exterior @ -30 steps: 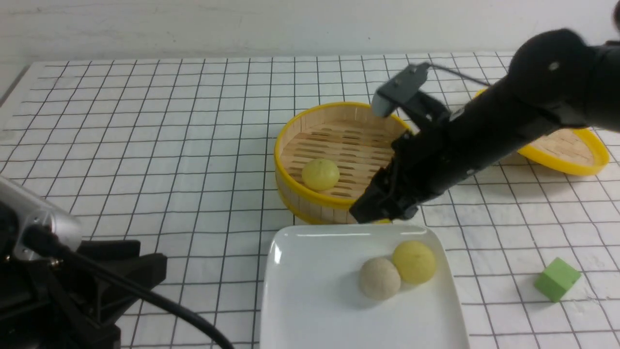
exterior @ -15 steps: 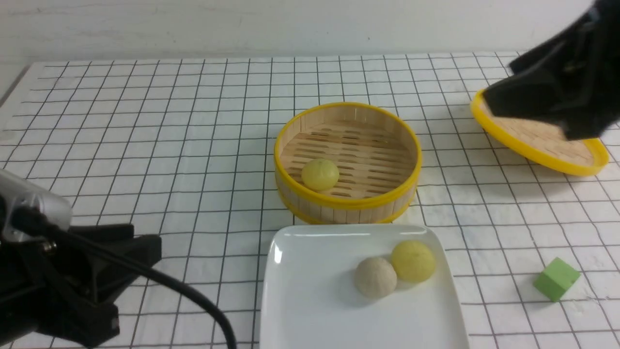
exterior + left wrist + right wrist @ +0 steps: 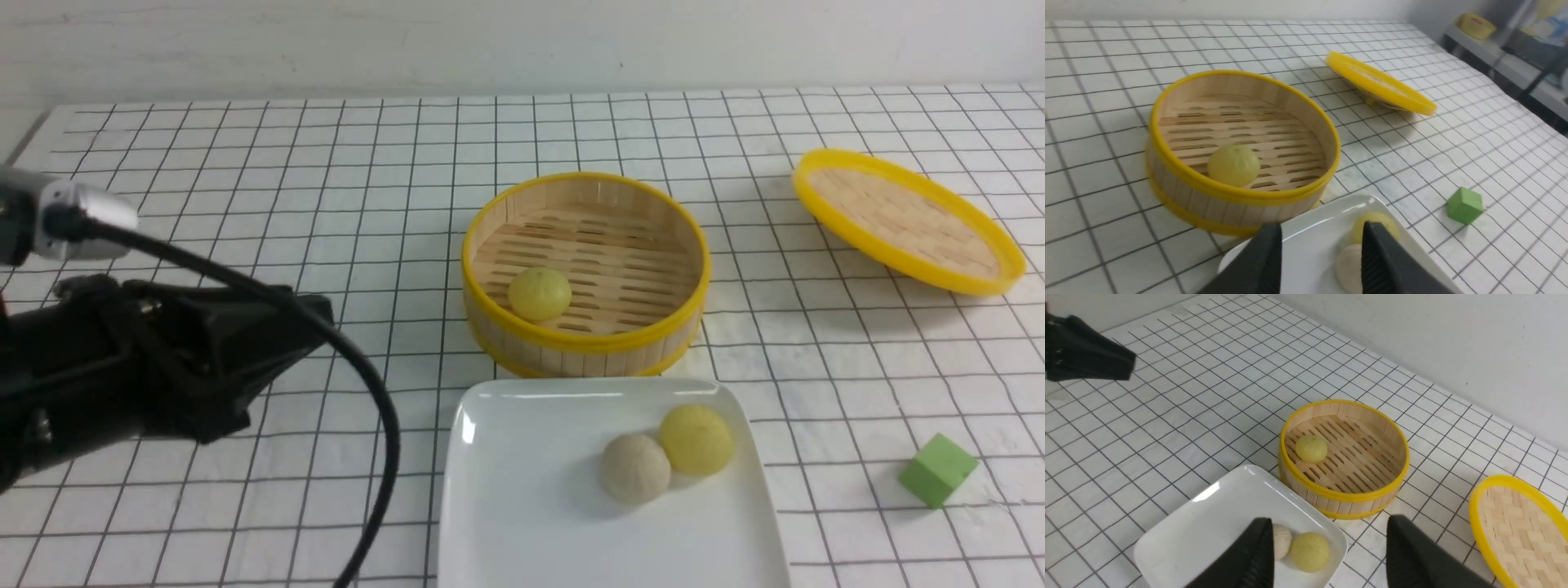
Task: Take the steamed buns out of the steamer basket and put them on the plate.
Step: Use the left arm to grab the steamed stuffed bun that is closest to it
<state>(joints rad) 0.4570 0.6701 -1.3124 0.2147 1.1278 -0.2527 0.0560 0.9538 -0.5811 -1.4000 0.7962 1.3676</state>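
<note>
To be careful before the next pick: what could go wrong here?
The yellow bun lies close to the steamer basket wall; the open left gripper could catch the rim.
On the plate, the beige bun touches a second yellow bun; a drop beside them might knock them.

Left gripper (image 3: 1319, 261) and right gripper (image 3: 1327, 551) both hover, jaws parted.

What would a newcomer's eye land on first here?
The yellow-rimmed steamer basket at the centre, with a lone yellow bun inside. Just nearer, the white plate carries a beige bun and a second yellow bun side by side. A green cube sits at the right.
</note>
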